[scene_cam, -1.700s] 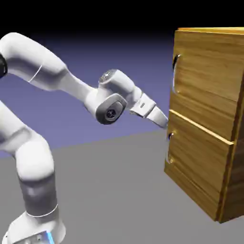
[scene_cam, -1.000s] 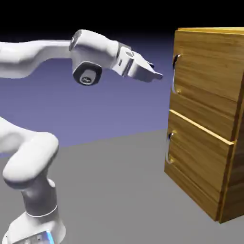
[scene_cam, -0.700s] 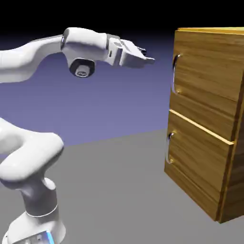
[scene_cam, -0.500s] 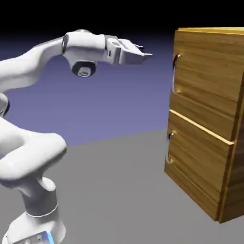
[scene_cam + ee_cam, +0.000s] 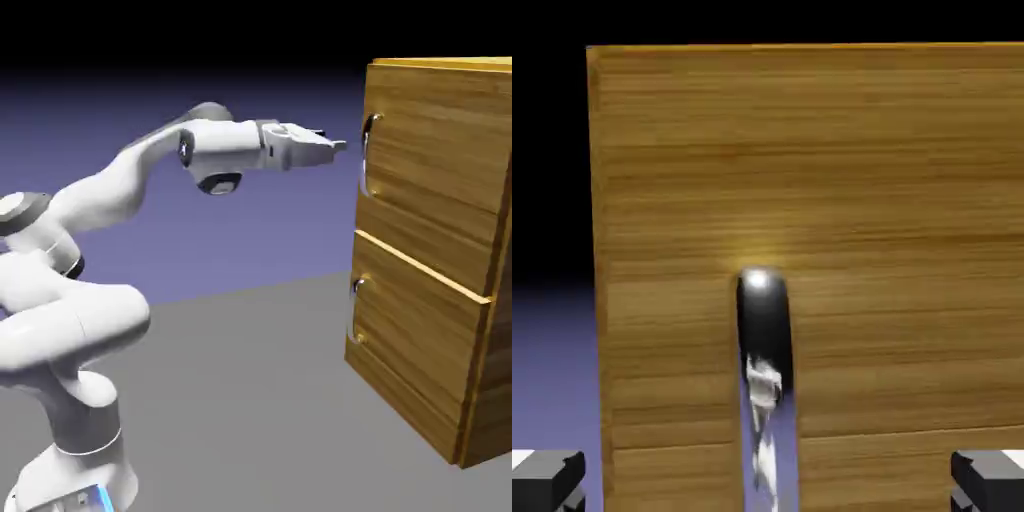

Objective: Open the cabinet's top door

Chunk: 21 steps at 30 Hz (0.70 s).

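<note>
The end effector [image 5: 768, 481] of a white robot arm points at the handle [image 5: 766, 335] of a cabinet's top door [image 5: 436, 165], its two fingertips wide apart with nothing between them. In the exterior view the handle lies near, just to the exterior view's right of the fingertips, with a strip of backdrop [image 5: 300, 230] between. Its long axis runs up and down the closed door; in the hand view it drops between the two tips, one to either side, so a short straight advance would appear to be the move the task calls for. The handle is a slim bow of polished metal, black at its upper bend and mirroring pale shapes and violet below. The door is a flat, golden-brown slab with wavy horizontal grain. The arm's shell is smooth, glossy and rounded; the fingertips are small, grey and blocky.
</note>
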{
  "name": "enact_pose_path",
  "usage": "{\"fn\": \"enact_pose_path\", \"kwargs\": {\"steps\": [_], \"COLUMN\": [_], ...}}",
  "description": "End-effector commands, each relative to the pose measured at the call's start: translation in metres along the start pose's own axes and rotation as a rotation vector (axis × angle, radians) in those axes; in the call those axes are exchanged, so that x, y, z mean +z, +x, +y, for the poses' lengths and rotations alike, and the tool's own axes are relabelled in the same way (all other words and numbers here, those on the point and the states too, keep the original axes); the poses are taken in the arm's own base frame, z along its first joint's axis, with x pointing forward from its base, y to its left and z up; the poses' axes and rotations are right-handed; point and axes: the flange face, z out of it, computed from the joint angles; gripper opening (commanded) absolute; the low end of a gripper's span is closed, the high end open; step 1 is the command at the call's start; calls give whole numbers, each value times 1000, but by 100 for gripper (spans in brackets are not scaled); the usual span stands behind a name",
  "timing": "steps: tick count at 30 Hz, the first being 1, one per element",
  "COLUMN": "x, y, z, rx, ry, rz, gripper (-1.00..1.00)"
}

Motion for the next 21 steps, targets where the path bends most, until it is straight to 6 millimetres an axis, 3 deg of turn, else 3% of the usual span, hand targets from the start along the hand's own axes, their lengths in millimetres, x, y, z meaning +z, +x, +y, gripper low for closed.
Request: {"fn": "enact_pose_path", "kwargs": {"steps": [1, 2, 6, 7, 8, 21], "x": [8, 8, 58, 58, 58, -41], "y": [-6, -6, -6, -6, -6, 43], "z": [7, 8, 7, 7, 7, 56], "rx": [-8, -8, -8, -8, -8, -8], "ry": [3, 3, 3, 3, 3, 247], "rz": [-2, -2, -2, -2, -2, -248], "gripper": [0, 0, 0, -100, -100, -100]}}
